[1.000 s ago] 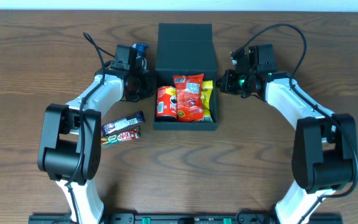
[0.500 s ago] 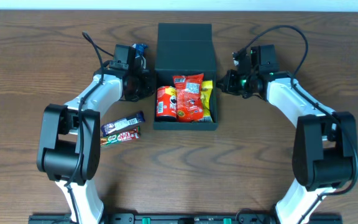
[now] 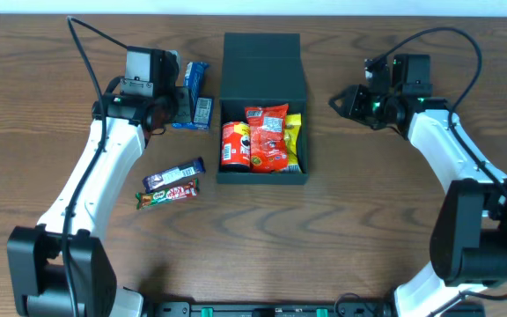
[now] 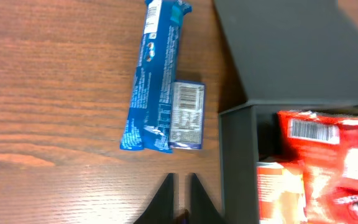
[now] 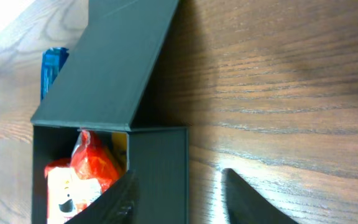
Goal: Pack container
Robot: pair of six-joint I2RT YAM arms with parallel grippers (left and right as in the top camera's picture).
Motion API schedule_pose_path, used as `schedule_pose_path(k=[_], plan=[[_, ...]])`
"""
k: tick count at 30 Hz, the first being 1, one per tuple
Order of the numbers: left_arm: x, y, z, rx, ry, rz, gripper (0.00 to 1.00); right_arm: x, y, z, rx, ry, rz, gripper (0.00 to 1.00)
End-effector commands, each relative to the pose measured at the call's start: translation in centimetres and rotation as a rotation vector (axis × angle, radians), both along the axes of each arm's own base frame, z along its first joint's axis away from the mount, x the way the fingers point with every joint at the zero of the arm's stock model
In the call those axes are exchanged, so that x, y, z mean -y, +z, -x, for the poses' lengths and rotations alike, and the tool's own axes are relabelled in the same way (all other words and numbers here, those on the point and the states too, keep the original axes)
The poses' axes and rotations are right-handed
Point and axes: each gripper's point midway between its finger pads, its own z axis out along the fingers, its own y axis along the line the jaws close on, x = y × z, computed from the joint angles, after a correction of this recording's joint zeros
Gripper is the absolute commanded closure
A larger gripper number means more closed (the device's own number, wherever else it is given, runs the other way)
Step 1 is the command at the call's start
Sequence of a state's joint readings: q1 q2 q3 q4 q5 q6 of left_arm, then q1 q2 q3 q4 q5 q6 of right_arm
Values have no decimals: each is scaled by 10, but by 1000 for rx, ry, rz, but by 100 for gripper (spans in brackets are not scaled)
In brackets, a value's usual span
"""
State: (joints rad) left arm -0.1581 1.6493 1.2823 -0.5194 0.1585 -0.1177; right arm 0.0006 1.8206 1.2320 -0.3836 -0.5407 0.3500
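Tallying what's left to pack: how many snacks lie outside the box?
4: blue packet and small packet beside the container; purple bar and red bar nearer the base of the left arm.

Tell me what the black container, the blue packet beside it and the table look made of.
Container: matte black, with flat stiff panels and sharp folds. Likely card or thin rigid plastic; can't tell which.
Blue packet: glossy printed film with a crimped end, probably a plastic wrapper.
Table: brown wood grain, low sheen. Solid wood or laminate is unclear.
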Motion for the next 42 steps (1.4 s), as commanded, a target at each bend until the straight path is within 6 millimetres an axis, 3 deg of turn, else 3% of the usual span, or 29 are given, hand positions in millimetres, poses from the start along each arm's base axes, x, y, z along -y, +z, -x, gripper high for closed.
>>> schedule_pose_path(k=[1, 4, 8, 14, 21, 30, 38, 42], plan=[[-4, -18, -9, -23, -11, -53, 74, 4, 14, -6, 33, -14, 13, 32], [-2, -42, -19, -45, -12, -55, 50, 4, 11, -2, 12, -14, 14, 16], [13, -59, -31, -39, -53, 9, 42, 4, 7, 4, -20, -13, 14, 14], [19, -70, -41, -27, -70, 36, 43, 4, 5, 8, -40, -15, 17, 14], [36, -61, -48, 19, -122, 115, 43, 7, 4, 7, -40, -24, 31, 13], [42, -86, -44, -40, -141, 144, 44, 7, 3, 7, -40, -26, 33, 12], [40, -98, -43, -66, -133, 132, 42, 7, 3, 7, -40, -25, 33, 11], [25, -105, -43, -78, -88, 61, 42, 7, 3, 7, -40, -26, 33, 10]])
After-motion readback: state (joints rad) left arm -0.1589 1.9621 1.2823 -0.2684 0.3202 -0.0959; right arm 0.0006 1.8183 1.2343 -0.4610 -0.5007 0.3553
